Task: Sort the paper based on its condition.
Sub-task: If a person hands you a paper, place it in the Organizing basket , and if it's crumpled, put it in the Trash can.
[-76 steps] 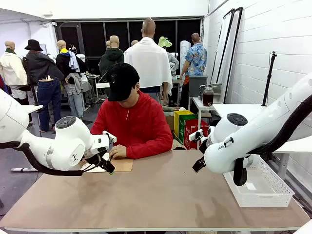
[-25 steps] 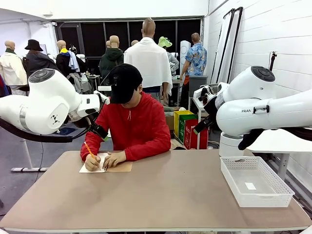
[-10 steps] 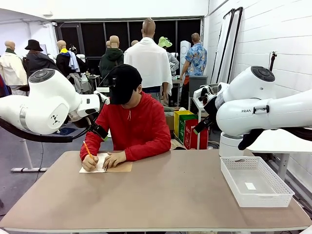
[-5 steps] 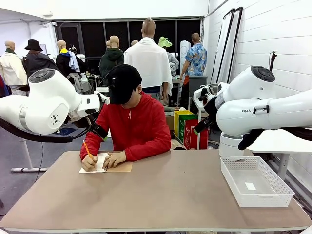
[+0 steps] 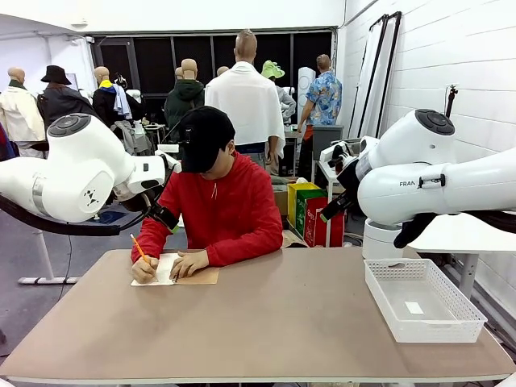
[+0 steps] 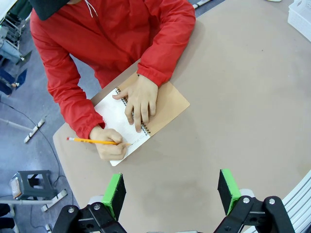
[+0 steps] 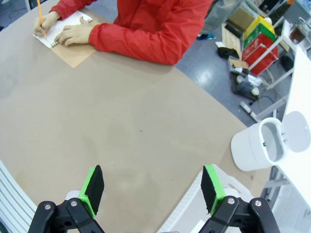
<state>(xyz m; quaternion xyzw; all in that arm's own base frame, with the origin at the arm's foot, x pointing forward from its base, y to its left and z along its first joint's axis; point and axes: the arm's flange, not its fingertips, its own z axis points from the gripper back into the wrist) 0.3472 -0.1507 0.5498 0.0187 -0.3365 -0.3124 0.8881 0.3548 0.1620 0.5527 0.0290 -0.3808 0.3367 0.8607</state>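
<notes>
Left gripper [image 6: 171,191]: seen from its wrist camera with the jaws spread wide and nothing between them, held over bare table [image 6: 233,111] on the near side of the notebook.
Right gripper [image 7: 152,188]: jaws likewise spread wide and nothing gripped, held over bare tabletop well apart from the person.
Paper [image 6: 119,124]: seen as a flat white page at the spiral of the open notebook [image 6: 170,104], at the far left part of the table; whether it is loose cannot be told.
Person's hands: one hand [image 6: 109,147] is set on the page's corner with a yellow pencil [image 6: 92,141]; the other hand [image 6: 141,99] is laid flat across the spiral binding.
Given by the left wrist view alone: faint marks near the pencil tip.
Given by the front view alone: the whole white mesh basket [image 5: 379,300] at the table's right end, well apart from the notebook.
Given by the right wrist view alone: the lid of the white round bin [image 7: 250,148] at the table edge, swung open.
Basket contents: one small white slip [image 5: 414,307] is seen lying on the bottom.
Bin contents: cannot be told.
Crates: a red crate [image 7: 260,46] is seen on the floor behind the person; its contents cannot be told.
</notes>
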